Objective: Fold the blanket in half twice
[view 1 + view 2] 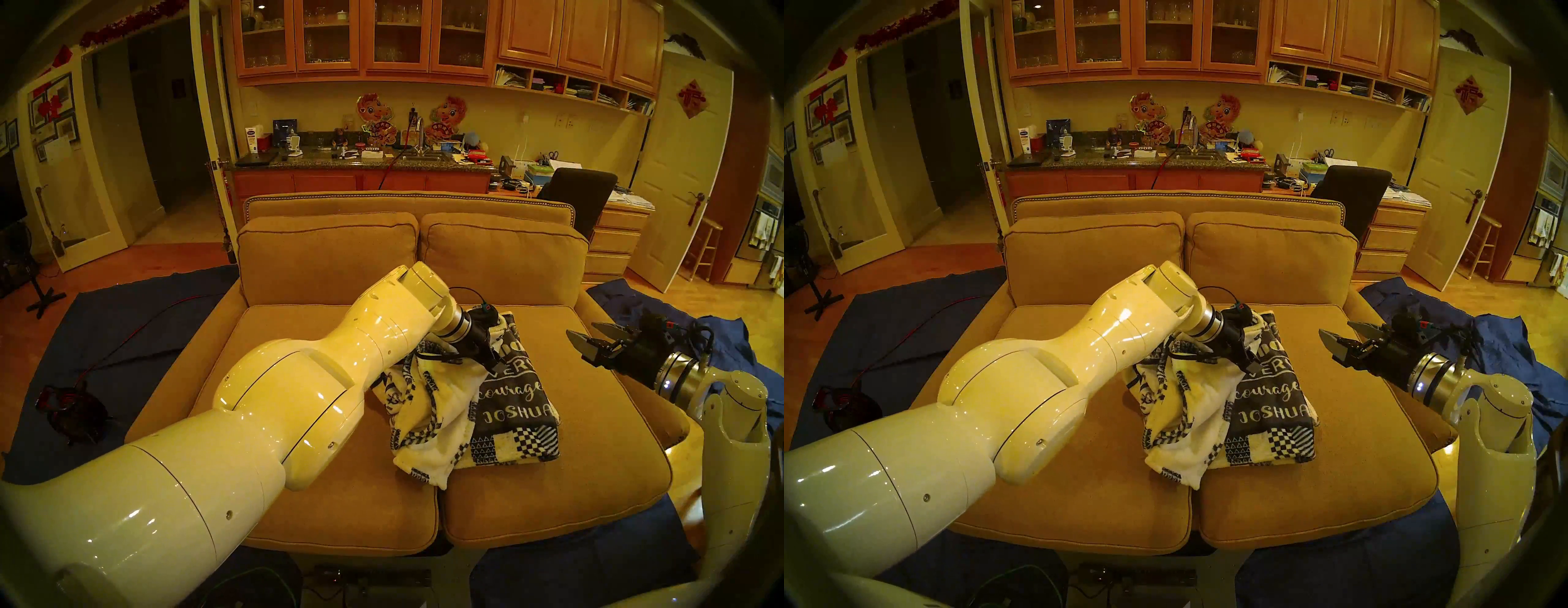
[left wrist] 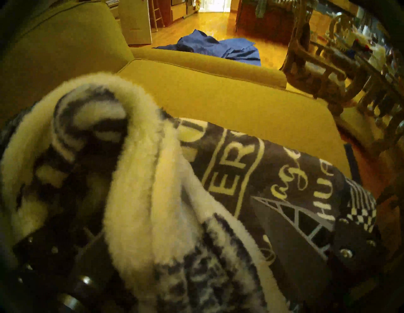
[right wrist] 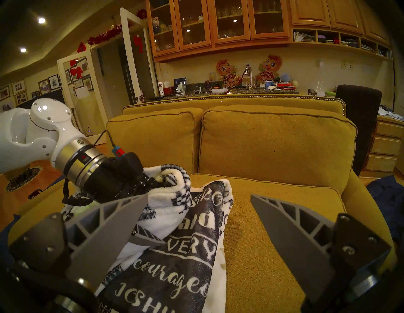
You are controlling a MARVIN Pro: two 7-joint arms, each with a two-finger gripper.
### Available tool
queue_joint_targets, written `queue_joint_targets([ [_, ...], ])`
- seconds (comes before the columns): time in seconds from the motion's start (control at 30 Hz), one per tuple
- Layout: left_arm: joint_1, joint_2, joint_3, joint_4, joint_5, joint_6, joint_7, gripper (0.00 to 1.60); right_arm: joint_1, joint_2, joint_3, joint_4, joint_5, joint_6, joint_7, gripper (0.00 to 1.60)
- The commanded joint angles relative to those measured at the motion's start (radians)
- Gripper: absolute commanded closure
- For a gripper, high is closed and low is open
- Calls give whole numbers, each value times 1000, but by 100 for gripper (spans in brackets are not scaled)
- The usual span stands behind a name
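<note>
The cream-and-navy blanket (image 1: 513, 395) (image 1: 1272, 395) lies bunched on the sofa's right seat cushion, its "courage" and "JOSHUA" panel facing up and cream folds rumpled on its left. My left gripper (image 1: 483, 361) (image 1: 1246, 361) reaches down into the heap's far middle part. In the left wrist view its jaws stand wide, with a thick cream fold (image 2: 140, 174) lying between them. My right gripper (image 1: 582, 330) (image 1: 1335, 329) (image 3: 199, 196) hovers open just right of the blanket (image 3: 175, 273), above the cushion, with nothing between its fingers.
The tan sofa (image 1: 339, 467) has two back cushions (image 1: 331, 254) behind the seat. Dark blue cloths cover the floor on the left (image 1: 106, 322) and right (image 1: 721, 339). A black chair (image 1: 581, 191) and a cluttered counter (image 1: 360, 163) stand behind the sofa.
</note>
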State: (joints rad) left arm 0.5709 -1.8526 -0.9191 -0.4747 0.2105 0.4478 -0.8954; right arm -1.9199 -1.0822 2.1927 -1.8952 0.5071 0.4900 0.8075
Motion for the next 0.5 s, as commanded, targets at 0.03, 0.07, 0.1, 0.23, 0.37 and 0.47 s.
queue_joint_targets([
  [0.03,-22,-57,68,-59,53,2,6,0,5,4,5,-8,1,0,-1,0],
  [0.07,-20,-63,74,-61,57,8,12,0,5,4,5,-8,1,0,-1,0],
  [0.1,-21,-70,84,-58,64,15,14,0,5,4,5,-8,1,0,-1,0],
  [0.23,-19,-84,112,-64,88,20,35,0,5,3,5,-9,1,0,-1,0],
  [0.37,-28,-71,147,-91,114,27,13,0,4,3,5,-9,1,0,-1,0],
  [0.47,-27,-45,179,-140,134,32,-23,0,4,3,5,-9,1,0,-1,0],
])
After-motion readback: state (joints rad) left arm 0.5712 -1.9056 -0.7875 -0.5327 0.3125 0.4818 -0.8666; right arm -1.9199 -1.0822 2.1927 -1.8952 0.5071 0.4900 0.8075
